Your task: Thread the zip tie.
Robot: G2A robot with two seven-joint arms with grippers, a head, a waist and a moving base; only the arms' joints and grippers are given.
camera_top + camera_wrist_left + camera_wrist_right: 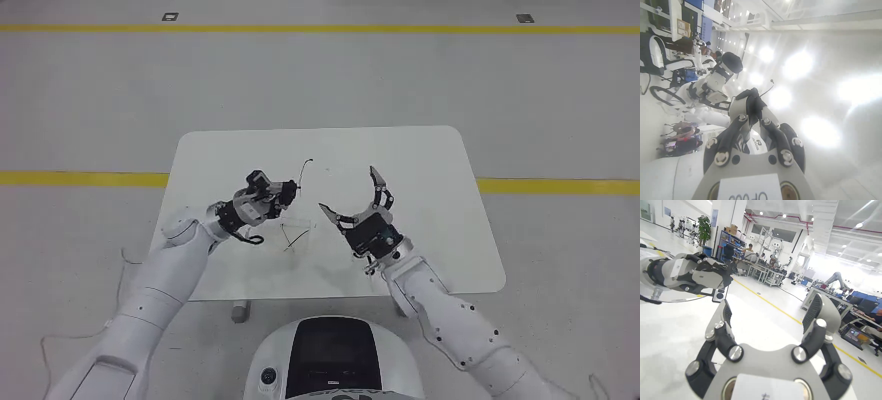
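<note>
A thin black zip tie sticks up and away from my left gripper, which is shut on its lower part above the white table. In the left wrist view the tie curves out past the closed fingertips and ends in a small head. My right gripper hangs a little to the right of it, open wide with nothing between its fingers. The right wrist view shows the left gripper off to the side, apart from the open right gripper.
A thin dark strand lies on the table between the two arms, near the front edge. A small dark loop hangs beside the left wrist. The table's back and right parts are bare. Yellow floor lines run behind.
</note>
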